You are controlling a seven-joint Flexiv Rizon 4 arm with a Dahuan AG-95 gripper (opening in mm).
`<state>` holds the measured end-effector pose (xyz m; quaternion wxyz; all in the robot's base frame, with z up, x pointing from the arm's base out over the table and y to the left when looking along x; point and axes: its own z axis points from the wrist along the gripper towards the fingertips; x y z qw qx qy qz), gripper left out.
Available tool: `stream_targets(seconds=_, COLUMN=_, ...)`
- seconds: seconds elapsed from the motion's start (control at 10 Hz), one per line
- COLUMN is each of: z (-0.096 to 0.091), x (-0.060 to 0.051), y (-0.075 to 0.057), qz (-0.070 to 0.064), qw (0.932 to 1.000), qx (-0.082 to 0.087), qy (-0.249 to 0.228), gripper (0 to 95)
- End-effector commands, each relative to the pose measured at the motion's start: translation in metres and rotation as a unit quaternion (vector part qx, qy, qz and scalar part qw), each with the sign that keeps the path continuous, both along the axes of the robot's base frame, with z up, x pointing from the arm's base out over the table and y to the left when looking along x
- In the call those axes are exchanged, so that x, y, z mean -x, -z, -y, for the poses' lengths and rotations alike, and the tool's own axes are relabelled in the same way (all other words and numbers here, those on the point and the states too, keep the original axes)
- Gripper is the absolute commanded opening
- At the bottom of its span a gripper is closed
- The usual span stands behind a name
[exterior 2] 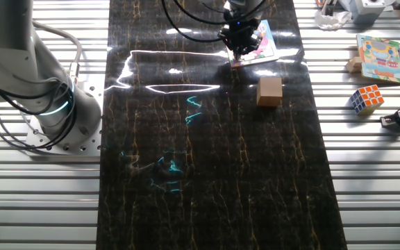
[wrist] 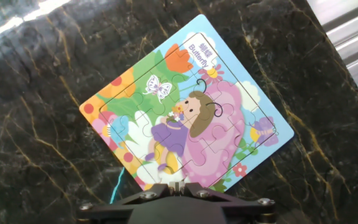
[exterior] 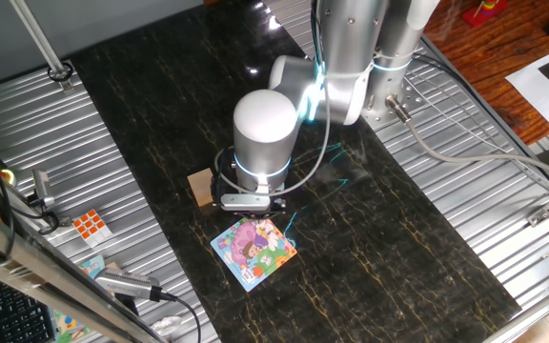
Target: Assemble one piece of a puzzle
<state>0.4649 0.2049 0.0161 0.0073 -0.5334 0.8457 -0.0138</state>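
The puzzle [wrist: 185,106] is a square cartoon picture with a blue border, lying flat on the dark marble table; it also shows in one fixed view [exterior: 254,250] and the other fixed view [exterior 2: 259,42]. My gripper [wrist: 175,185] stands straight down over the puzzle's near edge, by the white flower. Its fingers are pressed together with a thin pale sliver between them, which looks like the piece held edge-on. The gripper also shows in one fixed view [exterior: 252,204] and the other fixed view [exterior 2: 240,50]. No loose piece lies on the table.
A tan wooden cube [exterior: 199,186] [exterior 2: 269,91] stands beside the gripper, a short way from the puzzle. A Rubik's cube [exterior 2: 366,98] and a second picture puzzle [exterior 2: 380,59] lie on the ribbed metal side. The arm's base [exterior 2: 54,104] stands at the far end.
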Motion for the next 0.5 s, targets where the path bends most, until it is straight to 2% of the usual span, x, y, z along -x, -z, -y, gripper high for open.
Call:
stream_targets(seconds=0.1, z=-0.0001, x=0.0031, y=-0.0082, qz=-0.002, qw=1.0000, qx=0.002, qy=0.000, gripper=0.0)
stream_targets(seconds=0.5, z=0.0017, x=0.0091, y=-0.0047, qz=-0.002, qw=1.0000, qx=0.002, qy=0.001, gripper=0.0)
